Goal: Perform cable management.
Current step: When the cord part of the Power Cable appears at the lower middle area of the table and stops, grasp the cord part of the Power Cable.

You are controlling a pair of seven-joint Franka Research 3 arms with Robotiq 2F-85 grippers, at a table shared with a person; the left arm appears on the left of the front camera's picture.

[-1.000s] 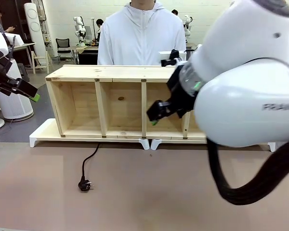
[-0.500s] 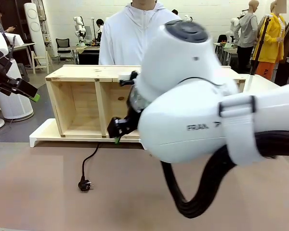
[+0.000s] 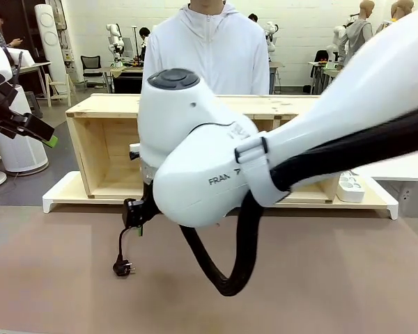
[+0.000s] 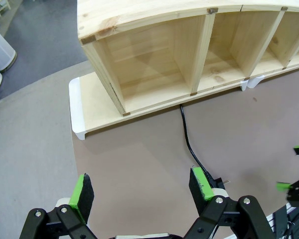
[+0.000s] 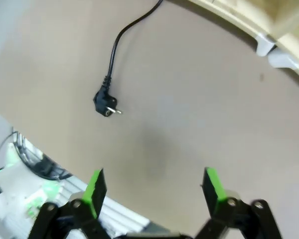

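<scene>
Hanging above the brown counter (image 5: 199,114) with its green-padded fingers spread wide and nothing between them, the right gripper (image 5: 154,188) is poised near the long thin black power cable (image 5: 120,35). The cable's small round black plug (image 5: 104,104) lies flat on the counter just ahead of the gripper, off to one side of the gap between its fingers. From the plug the cable is led away from the gripper in a loose curve and disappears under the front edge of the pale open-fronted wooden shelf unit (image 3: 104,106) beyond. The wide spread is judged to be preparation for a grasp from above on the free end, which has slack there and nothing crowding it. The left gripper (image 3: 42,133) is held high and well off to the side, likewise spread apart and empty. This is presumably so that the right arm can reach across the middle unhindered.
</scene>
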